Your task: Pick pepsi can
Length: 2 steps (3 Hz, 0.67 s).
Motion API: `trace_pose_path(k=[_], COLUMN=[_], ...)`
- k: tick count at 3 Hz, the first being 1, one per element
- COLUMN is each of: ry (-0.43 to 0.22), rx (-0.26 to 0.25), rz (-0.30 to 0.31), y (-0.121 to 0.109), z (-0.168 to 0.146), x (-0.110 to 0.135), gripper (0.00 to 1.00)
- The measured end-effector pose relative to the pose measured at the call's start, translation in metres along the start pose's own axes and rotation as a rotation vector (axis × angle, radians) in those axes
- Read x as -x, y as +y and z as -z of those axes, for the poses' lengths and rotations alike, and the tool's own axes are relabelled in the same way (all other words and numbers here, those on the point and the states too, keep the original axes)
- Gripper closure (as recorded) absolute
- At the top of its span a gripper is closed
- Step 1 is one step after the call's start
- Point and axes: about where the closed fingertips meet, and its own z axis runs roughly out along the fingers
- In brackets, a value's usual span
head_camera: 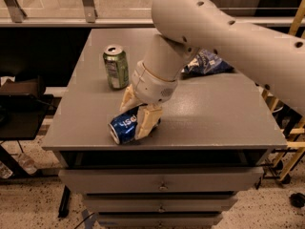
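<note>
Camera view: the pepsi can (121, 127) lies on its side near the front edge of the grey tabletop (214, 113), its silver end facing the front-left. The tool (133, 122) is down over the can from the arm (224, 30) above. One finger (147, 120) lies across the can's near side and the other (127, 98) sits behind it, so the tool seems to be pinching the can, though the far contact is partly hidden. A green can (116, 67) stands upright behind and left, apart from both. A dark blue chip bag (206, 63) lies further back right. Drawers (162, 180) sit below the tabletop.
</note>
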Motion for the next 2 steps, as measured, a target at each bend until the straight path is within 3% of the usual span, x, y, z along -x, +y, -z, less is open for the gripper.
trace_pose_path(k=[1, 2], ry=[-0.006, -0.038], rx=[-0.014, -0.056], rz=[-0.002, -0.004], y=[-0.005, -0.015], z=[0.008, 0.028], x=[-0.001, -0.001], gripper=[0.87, 1.00])
